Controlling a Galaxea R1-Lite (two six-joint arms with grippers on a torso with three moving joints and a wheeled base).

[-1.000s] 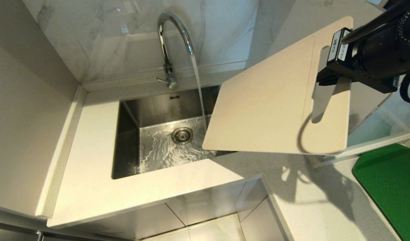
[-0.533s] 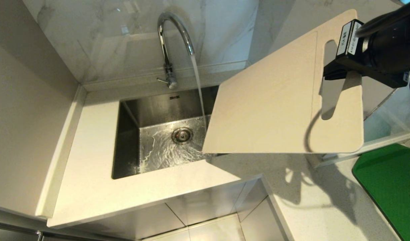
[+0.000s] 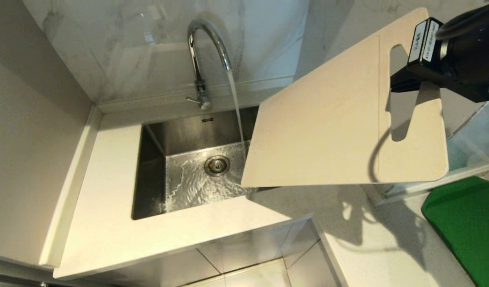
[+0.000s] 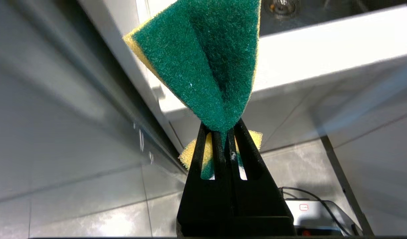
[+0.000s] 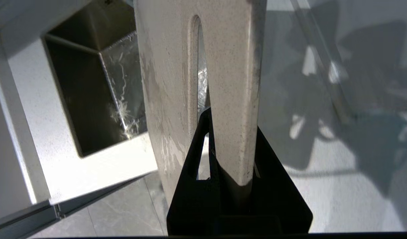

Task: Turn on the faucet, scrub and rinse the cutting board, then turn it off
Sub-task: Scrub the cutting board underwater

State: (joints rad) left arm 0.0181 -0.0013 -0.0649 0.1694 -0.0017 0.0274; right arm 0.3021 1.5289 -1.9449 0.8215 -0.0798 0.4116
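Step in hand, as I read it: faucet's on, board is being brought to the water for the rinse/scrub, w/ the scrub itself not yet begun. Biggest thing in the head view is the cutting board (image 3: 324,131), filling centre-right to upper right of frame, held up in the air and tilted, its lower-left corner hanging over the right part of the sink (image 3: 148,175); the handle slot is at upper right. The right gripper (image 3: 404,81) is clamped on the strip beside that slot, far upper right of frame; the right wrist view shows its jaws pinching the board's edge (image 5: 236,99). Sink sits centre-left, water sheeting over its floor around the drain (image 3: 217,165). The faucet (image 3: 204,59) stands upper centre, lever at its base, stream falling just left of the board's edge, prob. not hitting the board yet. Next move calls for swinging the board left and lower so the stream lands on its face, then bringing the sponge in. The left gripper (image 4: 225,132) isn't in the head view; the left wrist view shows it clenched on the green-and-yellow sponge (image 4: 203,63), held above counter height, in front of the counter edge. In the way: faucet neck close to the board's path; counter edge (image 3: 212,223) between sponge and sink. Green mat (image 3: 464,223) lower right, well apart.
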